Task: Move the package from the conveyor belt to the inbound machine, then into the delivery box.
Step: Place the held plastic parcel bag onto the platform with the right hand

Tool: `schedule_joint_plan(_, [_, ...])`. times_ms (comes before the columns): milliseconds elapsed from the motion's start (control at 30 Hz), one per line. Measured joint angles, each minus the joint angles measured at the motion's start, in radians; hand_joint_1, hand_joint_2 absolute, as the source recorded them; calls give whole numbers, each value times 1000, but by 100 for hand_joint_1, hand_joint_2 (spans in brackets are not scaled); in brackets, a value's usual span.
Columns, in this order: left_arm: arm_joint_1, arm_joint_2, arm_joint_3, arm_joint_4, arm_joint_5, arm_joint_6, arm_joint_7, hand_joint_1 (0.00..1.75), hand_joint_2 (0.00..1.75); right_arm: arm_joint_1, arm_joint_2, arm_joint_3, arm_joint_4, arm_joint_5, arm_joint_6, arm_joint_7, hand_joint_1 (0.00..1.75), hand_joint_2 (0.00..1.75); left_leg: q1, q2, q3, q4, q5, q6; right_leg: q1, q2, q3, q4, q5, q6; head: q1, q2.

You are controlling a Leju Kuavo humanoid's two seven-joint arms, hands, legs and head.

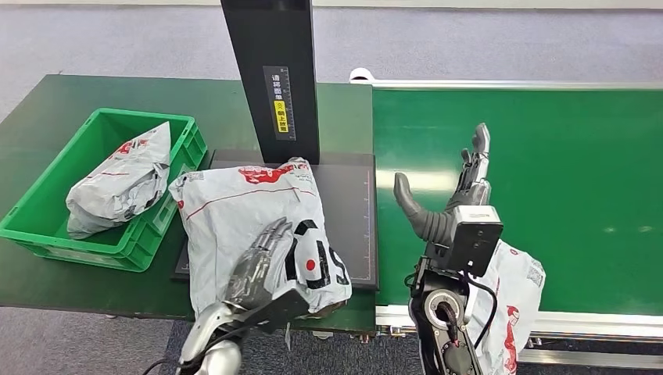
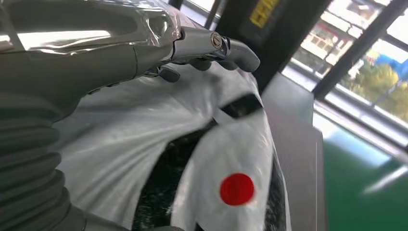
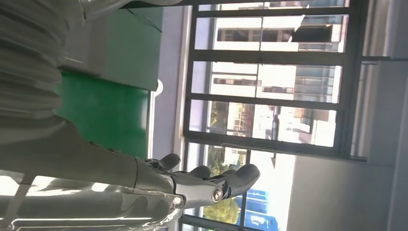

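Note:
A grey-white package (image 1: 242, 203) with red and black print lies on the black platform (image 1: 352, 211) of the inbound machine and overhangs its front-left corner. My left hand (image 1: 262, 262) lies flat on the package's near end with its fingers stretched out. In the left wrist view those fingers (image 2: 211, 45) reach over the package (image 2: 144, 144) without closing on it. My right hand (image 1: 461, 187) is raised over the left end of the green conveyor belt (image 1: 563, 172), fingers straight and holding nothing. The right wrist view shows this hand (image 3: 192, 185) open in the air.
The machine's black column (image 1: 270, 78) rises behind the platform. A green crate (image 1: 86, 248) at the left holds another grey package (image 1: 125, 183). A further package (image 1: 516, 297) hangs over the belt's near edge beside my right forearm. Dark green tabletop surrounds the crate.

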Motion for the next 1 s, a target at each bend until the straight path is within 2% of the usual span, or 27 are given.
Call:
schedule_joint_plan(200, [-131, -24, -81, 244, -55, 8, 30, 0, 175, 9, 5, -4, -43, -45, 47, 11, 0, 175, 0, 0, 0, 0, 0, 0, 0, 0, 0, 0, 0, 0, 0, 0])
schedule_joint_plan(233, [-150, -27, -87, 281, -50, -4, 35, 26, 175, 11, 6, -6, -49, -67, 70, 14, 0, 175, 0, 0, 0, 0, 0, 0, 0, 0, 0, 0, 0, 0, 0, 0])
schedule_joint_plan(333, [-197, -34, -98, 375, -35, -30, 48, 154, 175, 18, 7, -13, -69, -109, 117, 19, 0, 175, 0, -1, 0, 0, 0, 0, 0, 0, 0, 0, 0, 0, 0, 0])
schedule_joint_plan(367, [-208, -36, -100, 398, -31, -32, 48, 172, 175, 20, 8, -16, -76, -112, 121, 19, 0, 175, 0, -1, 0, 0, 0, 0, 0, 0, 0, 0, 0, 0, 0, 0])
schedule_joint_plan(533, [-235, -38, -99, 457, 17, -21, 2, 175, 175, 35, 13, -32, -109, -128, 140, 27, 0, 175, 0, -1, 1, 0, 0, 0, 0, 0, 2, 0, 0, 0, 0, 0])
schedule_joint_plan(1000, [-229, -35, -93, 432, 74, -19, -18, 175, 175, 55, 15, -54, -147, -132, 150, 29, 0, 175, 0, -1, 4, 0, 0, 0, 0, 0, 5, 0, 0, 0, 0, 0])
